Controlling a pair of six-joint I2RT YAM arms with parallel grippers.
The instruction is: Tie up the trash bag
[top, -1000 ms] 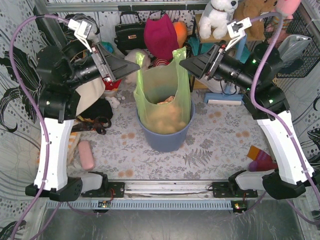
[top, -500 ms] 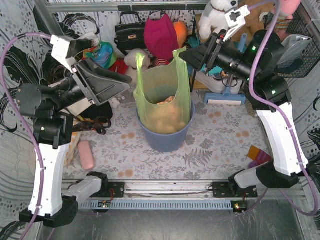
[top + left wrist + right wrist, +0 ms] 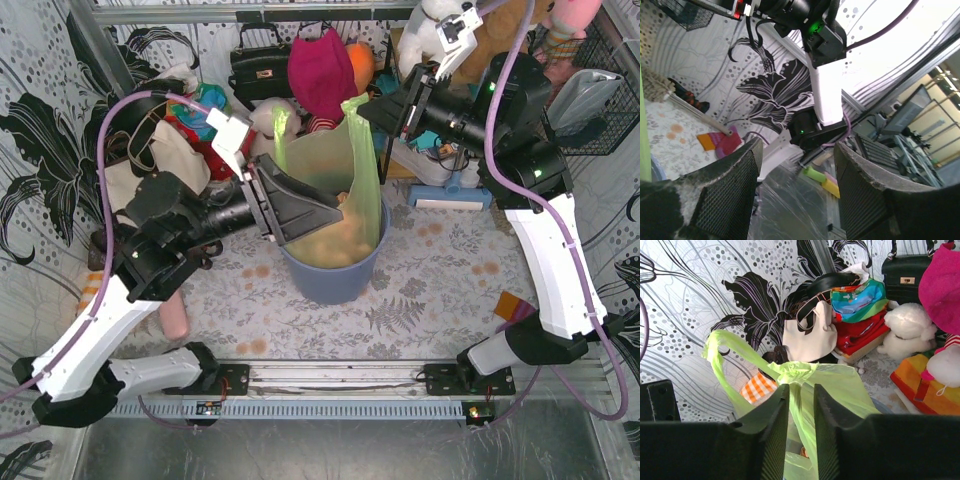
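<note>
Light-green bag of thin translucent plastic, one in number, stands upright at mid-surface inside one round blue-grey bin. Crumpled tan paper shows through its lower wall. Two handles rise from its mouth: the left one stands free, and the right one reaches the right pincer.

Two arms flank the bin. The left pincer lies across the bag's near-left wall above the bin rim and hides part of it. It is released, its jaws wide apart, and the left wrist view shows nothing between them. The right pincer's jaws stand close together with a fold of the bag's plastic in the narrow gap. Whether they actually pinch it cannot be told.

Clutter lines the far edge of the floral surface. It comprises one black handbag, one magenta cap, several white plush toys and one cream tote with black straps, beside folded red and multicoloured cloth. One wire basket sits at the far right. One orange card lies on the near right, well apart from the bin.
</note>
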